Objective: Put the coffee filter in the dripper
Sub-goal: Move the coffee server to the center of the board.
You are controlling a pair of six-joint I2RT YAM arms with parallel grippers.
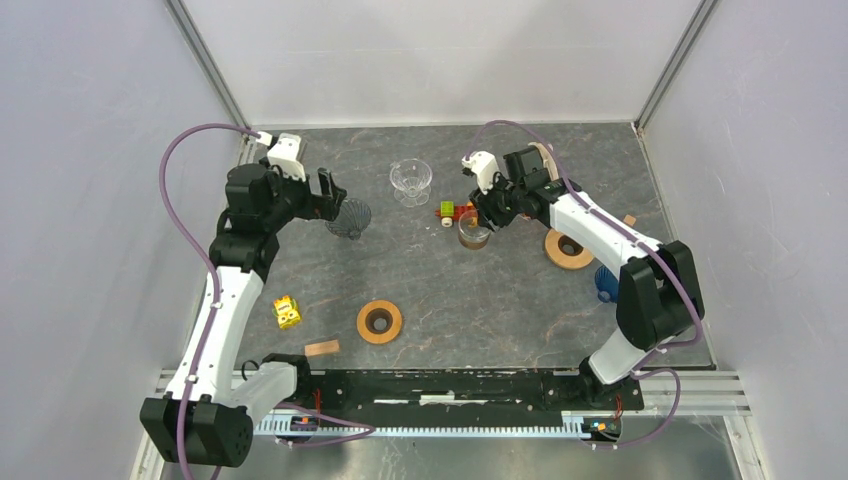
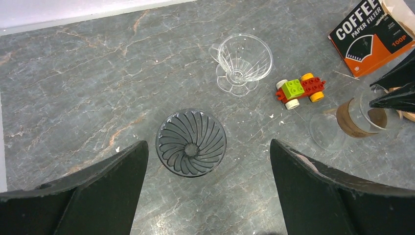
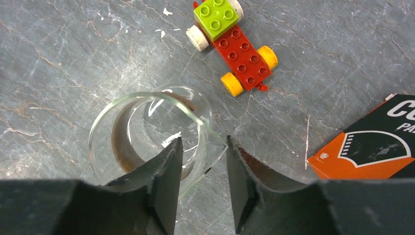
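Filters (image 2: 397, 11) poke out of an orange and black pack (image 2: 364, 36) at the far right of the desk (image 1: 460, 300). None is in a dripper yet.

The dark dripper (image 2: 191, 142) stands on the left side of the desk. The left hand (image 2: 208, 143) hangs over it, spread wide, and holds nothing. The clear dripper (image 2: 243, 61) stands a bit farther back and to the right.

A toy car (image 3: 230, 46) of red and green bricks sits between the clear dripper and a glass (image 3: 112, 142) with a brown band.

The right hand (image 3: 202, 139) is down at the glass. Its fingers (image 3: 164, 171) are partly spread. One looks to be inside the glass and one outside, with the thin rim in the gap between them. The gap is wider than the rim, so the hand is not pinching it.

A brown ring (image 1: 364, 322) lies near the middle, on the near side. Another ring (image 1: 553, 250) lies at the right. A yellow block (image 1: 287, 312) and a small wood block (image 1: 321, 348) lie near the left arm.
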